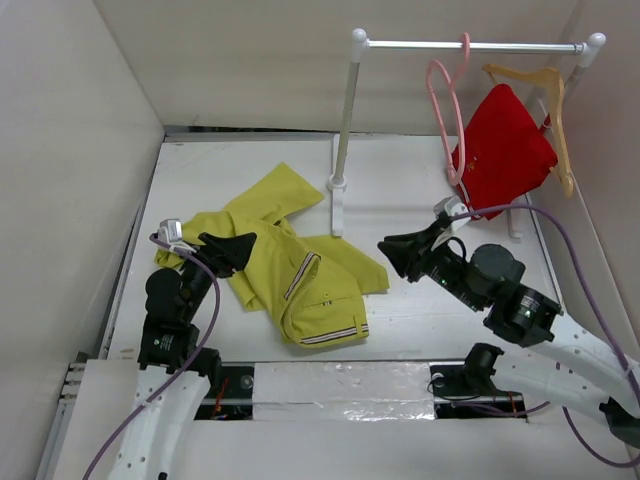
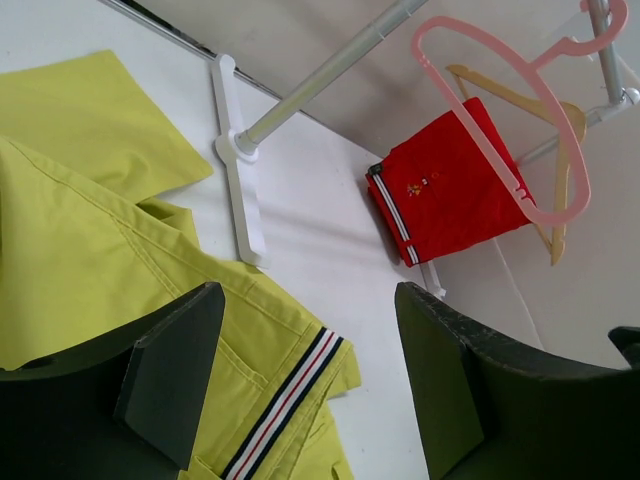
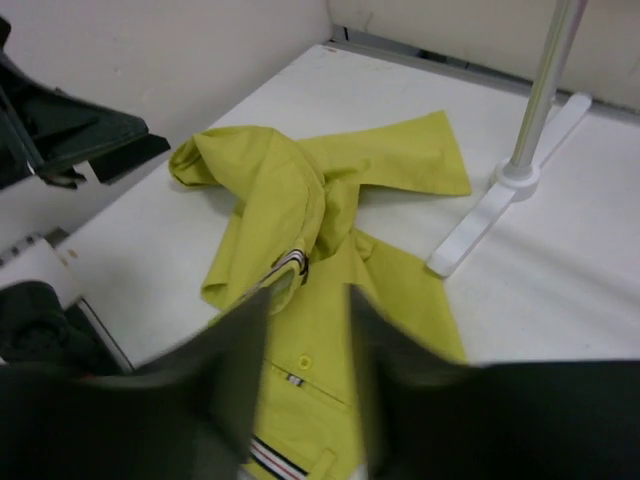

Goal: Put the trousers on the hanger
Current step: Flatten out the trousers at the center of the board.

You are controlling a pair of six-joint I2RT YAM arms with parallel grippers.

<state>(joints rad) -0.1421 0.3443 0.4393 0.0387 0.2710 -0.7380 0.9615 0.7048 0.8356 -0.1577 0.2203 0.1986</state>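
The yellow-green trousers (image 1: 290, 265) lie crumpled on the white table, striped waistband toward the near edge; they also show in the left wrist view (image 2: 110, 250) and the right wrist view (image 3: 330, 260). The pink hanger (image 1: 447, 110) hangs by its hook on the rail at the back right, also in the left wrist view (image 2: 500, 110). My left gripper (image 1: 232, 250) is open and empty well above the trousers' left part. My right gripper (image 1: 398, 252) is nearly closed and empty, right of the trousers, above the table.
A white rack (image 1: 345, 120) with a foot (image 1: 337, 205) stands at the back centre. A red garment (image 1: 503, 150) on a light wooden hanger (image 1: 545, 95) hangs beside the pink hanger. Walls close in on the left, back and right.
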